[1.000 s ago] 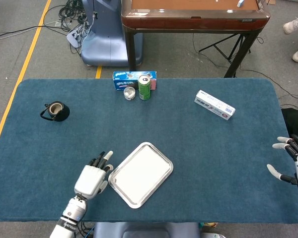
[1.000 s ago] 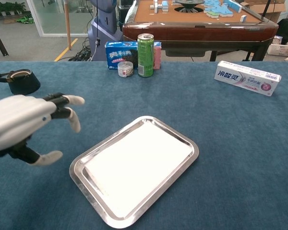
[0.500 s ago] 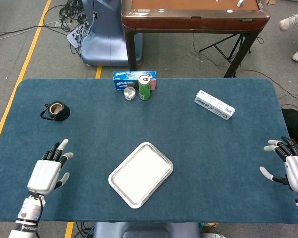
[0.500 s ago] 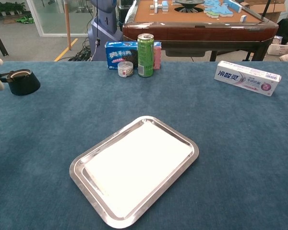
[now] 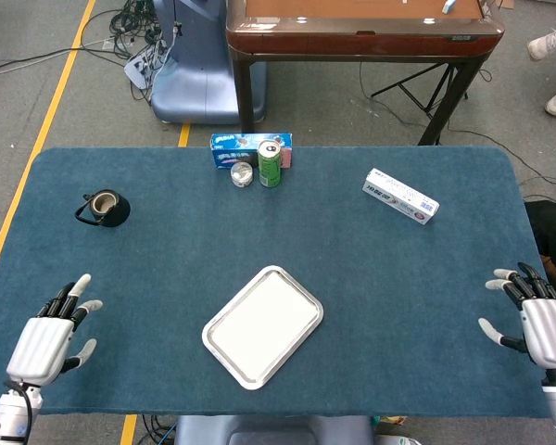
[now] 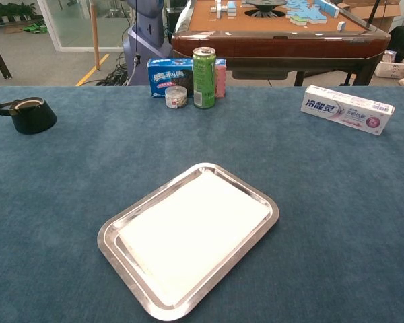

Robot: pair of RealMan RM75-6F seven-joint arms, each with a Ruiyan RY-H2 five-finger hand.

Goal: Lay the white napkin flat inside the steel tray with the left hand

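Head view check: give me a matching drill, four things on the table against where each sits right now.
Things:
1. white napkin
2. green can
3. toothpaste box
4. black cup

Places:
A. far left of the table
B. flat inside the steel tray
C. far right part
D. far edge, beside the blue packet

Pairs: 1-B, 2-D, 3-C, 4-A

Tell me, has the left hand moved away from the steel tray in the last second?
Yes. The left hand has drawn leftward from beside the steel tray to the table's left edge.
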